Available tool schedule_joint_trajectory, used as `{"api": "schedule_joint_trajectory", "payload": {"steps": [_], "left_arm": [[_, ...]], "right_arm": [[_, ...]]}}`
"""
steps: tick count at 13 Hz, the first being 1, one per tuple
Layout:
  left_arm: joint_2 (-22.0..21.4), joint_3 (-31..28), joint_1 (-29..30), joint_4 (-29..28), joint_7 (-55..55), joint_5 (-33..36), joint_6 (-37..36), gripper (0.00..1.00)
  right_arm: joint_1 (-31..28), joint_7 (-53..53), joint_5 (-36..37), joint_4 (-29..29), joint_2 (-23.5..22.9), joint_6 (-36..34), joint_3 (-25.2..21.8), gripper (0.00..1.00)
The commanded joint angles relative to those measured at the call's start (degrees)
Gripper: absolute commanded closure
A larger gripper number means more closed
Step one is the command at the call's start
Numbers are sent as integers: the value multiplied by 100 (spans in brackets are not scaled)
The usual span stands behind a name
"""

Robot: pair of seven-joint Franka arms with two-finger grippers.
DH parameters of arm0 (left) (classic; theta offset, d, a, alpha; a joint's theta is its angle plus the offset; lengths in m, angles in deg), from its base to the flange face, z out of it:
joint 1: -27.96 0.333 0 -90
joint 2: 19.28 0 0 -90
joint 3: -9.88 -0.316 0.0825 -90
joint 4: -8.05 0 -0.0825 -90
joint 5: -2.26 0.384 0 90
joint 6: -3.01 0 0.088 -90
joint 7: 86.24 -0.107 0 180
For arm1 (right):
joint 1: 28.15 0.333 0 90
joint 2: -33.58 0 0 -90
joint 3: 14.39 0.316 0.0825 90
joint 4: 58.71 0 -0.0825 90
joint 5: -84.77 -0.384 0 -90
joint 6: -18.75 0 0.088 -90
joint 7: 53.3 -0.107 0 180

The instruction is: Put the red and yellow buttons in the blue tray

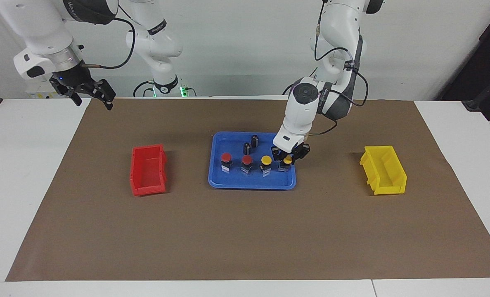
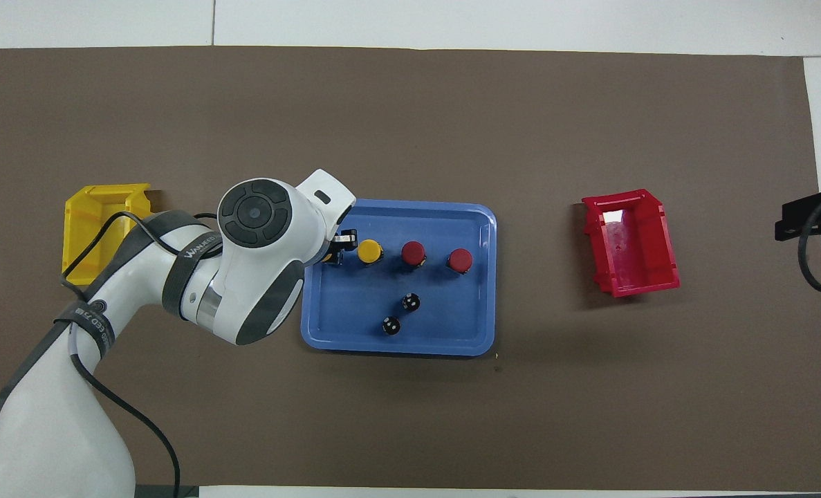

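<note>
The blue tray (image 1: 249,181) lies mid-table and also shows in the overhead view (image 2: 445,325). In it stand, in a row, two red buttons (image 1: 226,157) (image 1: 247,160) and a yellow button (image 1: 266,159). A second yellow button (image 1: 287,159) ends the row toward the left arm's end, its base on the tray floor. My left gripper (image 1: 287,157) is low over it, around its cap. In the overhead view the left arm hides most of that button (image 2: 327,258). My right gripper (image 1: 91,94) waits raised and open at the right arm's end.
Two capless dark cylinders (image 1: 254,140) (image 1: 247,147) stand in the tray, nearer to the robots than the button row. A small red bin (image 1: 147,170) sits toward the right arm's end and a small yellow bin (image 1: 384,170) toward the left arm's end, both on brown paper.
</note>
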Motion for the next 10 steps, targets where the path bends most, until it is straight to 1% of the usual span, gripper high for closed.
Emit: {"api": "schedule_joint_trajectory", "payload": {"steps": [1, 2, 4, 5, 6, 8, 9, 10], "left_arm": [[-79, -90, -126, -57, 122, -57, -28, 40], [-88, -90, -127, 5, 123, -57, -125, 28], [-193, -125, -40, 259, 45, -48, -615, 14], [-332, -125, 135, 417, -86, -48, -888, 5], [-482, -125, 389, 575, -479, -48, -1291, 0], [-545, -134, 776, 1136, -1314, -48, -2344, 0], [-554, -126, 1083, 1391, -1597, -57, -2706, 0], [-658, -134, 1338, 1464, -1826, -101, -2806, 0]], "right_arm": [[-63, 132, -46, -108, 97, 13, 19, 0], [-72, 150, -55, -108, 97, 4, 19, 0], [-72, 456, -82, -108, 97, 4, 10, 0], [-72, 544, -90, -108, 97, 4, 19, 0], [-63, 563, -90, -116, 97, 13, 19, 0], [-28, 563, -99, -125, 105, 4, 28, 0], [-28, 563, -125, -125, 105, 4, 19, 0], [-28, 554, -160, -134, 114, 4, 19, 0]]}}
